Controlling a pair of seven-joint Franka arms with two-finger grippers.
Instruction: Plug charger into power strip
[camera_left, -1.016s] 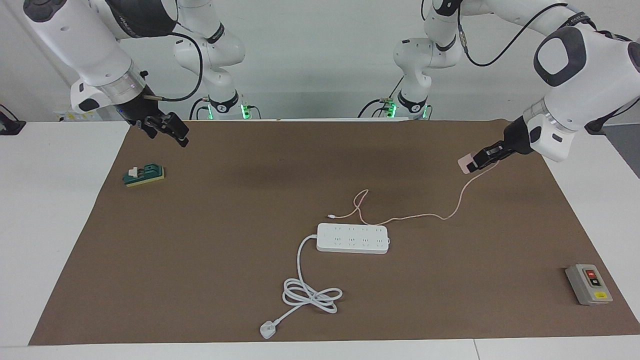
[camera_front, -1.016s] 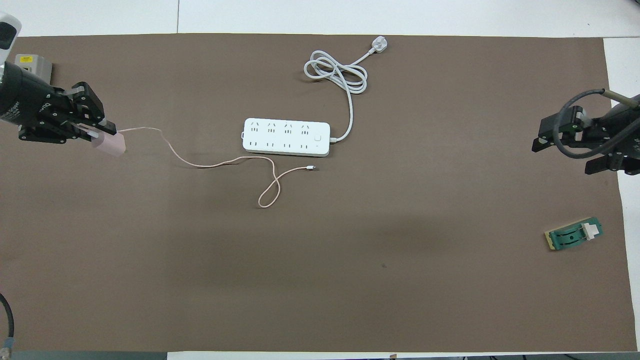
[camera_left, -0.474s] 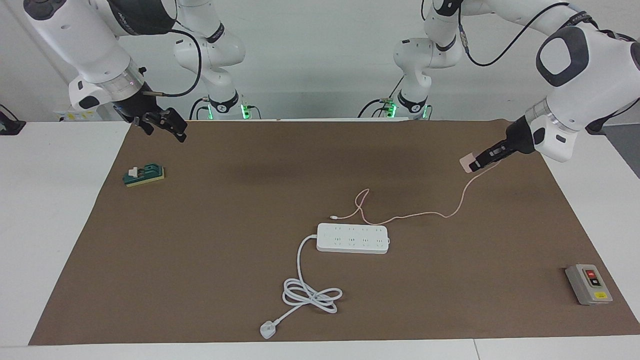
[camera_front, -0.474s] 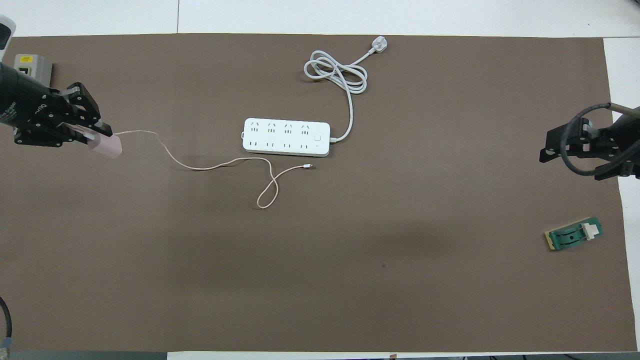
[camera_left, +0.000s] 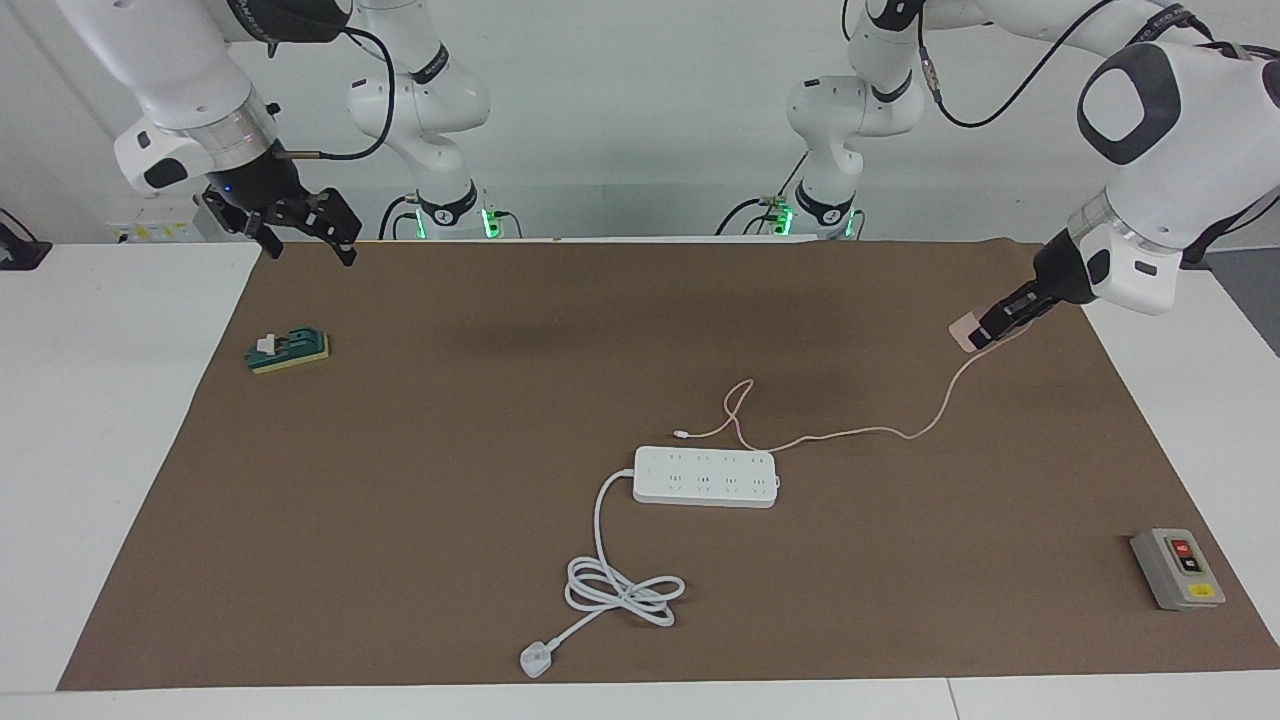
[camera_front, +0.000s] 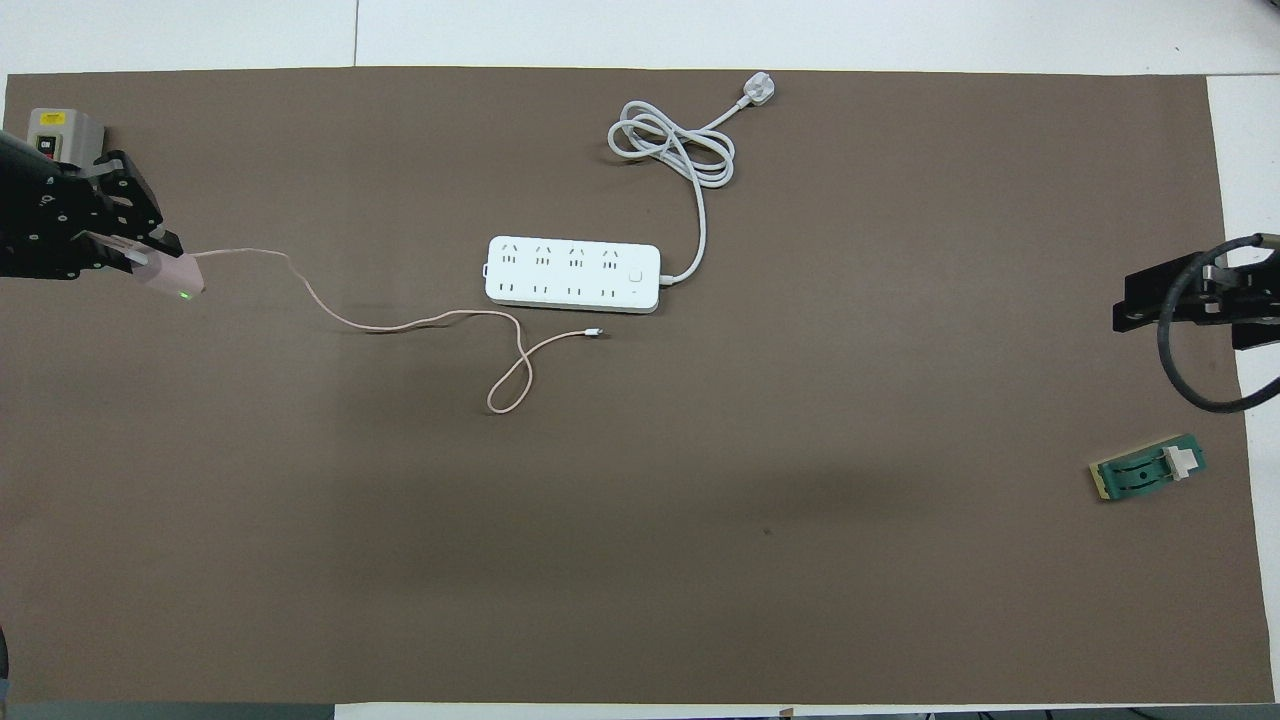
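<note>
The pale-pink charger (camera_left: 965, 332) is held in my left gripper (camera_left: 985, 333), which is shut on it above the brown mat near the left arm's end. It also shows in the overhead view (camera_front: 175, 277) in the same gripper (camera_front: 150, 262). Its thin pink cable (camera_left: 850, 432) hangs down and loops on the mat just nearer to the robots than the power strip (camera_left: 705, 476). The white power strip (camera_front: 573, 274) lies flat mid-table, sockets up. My right gripper (camera_left: 308, 245) is open and empty, raised over the mat's corner at the right arm's end, and it also shows in the overhead view (camera_front: 1185, 318).
The strip's thick white cord (camera_left: 620, 590) coils farther from the robots and ends in a white plug (camera_left: 536, 660). A grey box with red and black buttons (camera_left: 1177, 568) sits at the left arm's end. A small green block (camera_left: 290, 350) lies under the right gripper's side.
My left gripper has carried the charger farther toward the left arm's end, dragging the cable loop along. My right gripper has pulled back and up toward the right arm's end.
</note>
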